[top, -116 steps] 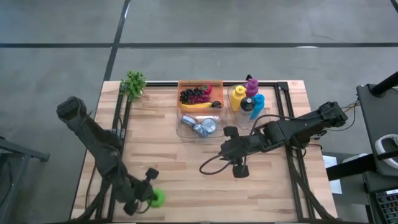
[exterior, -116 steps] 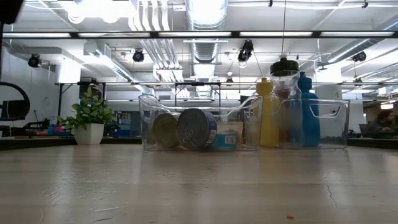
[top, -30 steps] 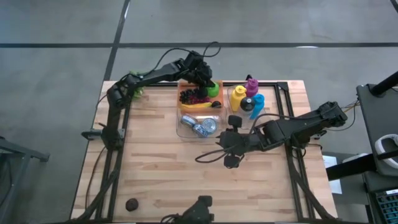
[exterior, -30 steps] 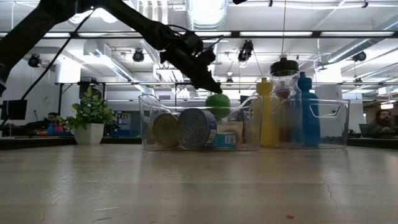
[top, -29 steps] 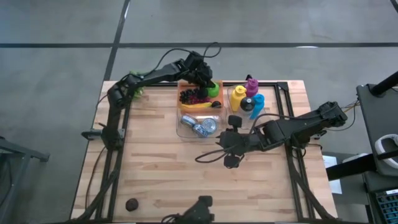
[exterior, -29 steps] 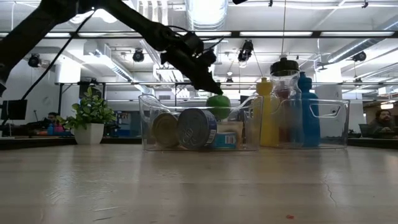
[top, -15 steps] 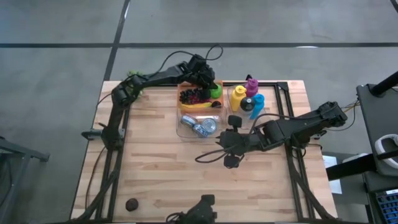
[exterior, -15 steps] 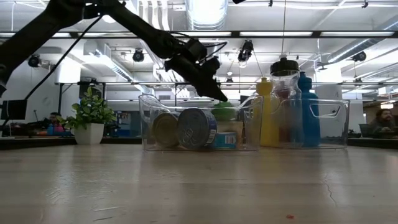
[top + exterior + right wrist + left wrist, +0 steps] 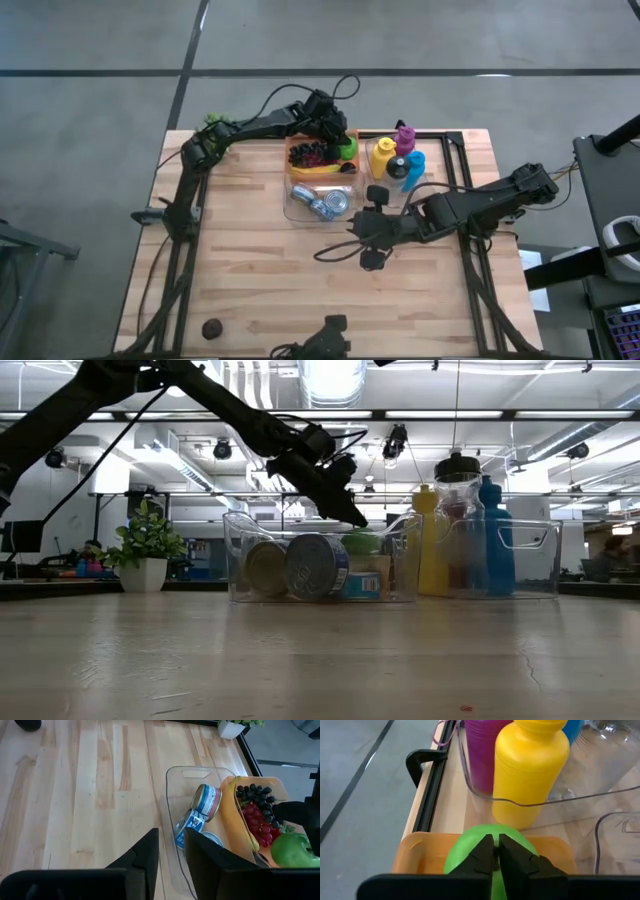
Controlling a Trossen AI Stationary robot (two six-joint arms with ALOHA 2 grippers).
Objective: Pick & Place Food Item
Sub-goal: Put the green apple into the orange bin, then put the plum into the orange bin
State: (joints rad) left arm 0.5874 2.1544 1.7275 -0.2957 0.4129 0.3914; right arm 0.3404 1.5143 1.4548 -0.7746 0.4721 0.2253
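A green apple (image 9: 348, 149) sits in the right end of the orange bin (image 9: 289, 157) at the table's far edge, beside purple grapes (image 9: 312, 153) and a banana (image 9: 320, 169). My left gripper (image 9: 337, 137) reaches over this bin, and its fingers are shut on top of the apple (image 9: 470, 851). In the low view the apple (image 9: 362, 541) shows behind the clear bin, just under my left gripper (image 9: 352, 515). My right gripper (image 9: 365, 256) waits open over the middle of the table, touching nothing. My left gripper (image 9: 496, 854) is shut on the top of the green apple (image 9: 516, 839), coming from above and slanting down. The fingers (image 9: 482, 857) themselves hide the spot they pinch. The apple sits low inside the orange bin (image 9: 417, 851); whether it rests on the floor I cannot tell.
A clear bin of tin cans (image 9: 322, 204) stands in front of the orange bin. Another clear bin with yellow, purple and blue bottles (image 9: 397, 160) is to its right. A potted plant (image 9: 212, 124) is at the far left. A dark round thing (image 9: 211, 328) lies near left.
My left gripper has moved down and slightly toward the table's right, lowering the green apple from above the rim into the orange bin. Its fingers have stayed shut. The right arm has kept still.
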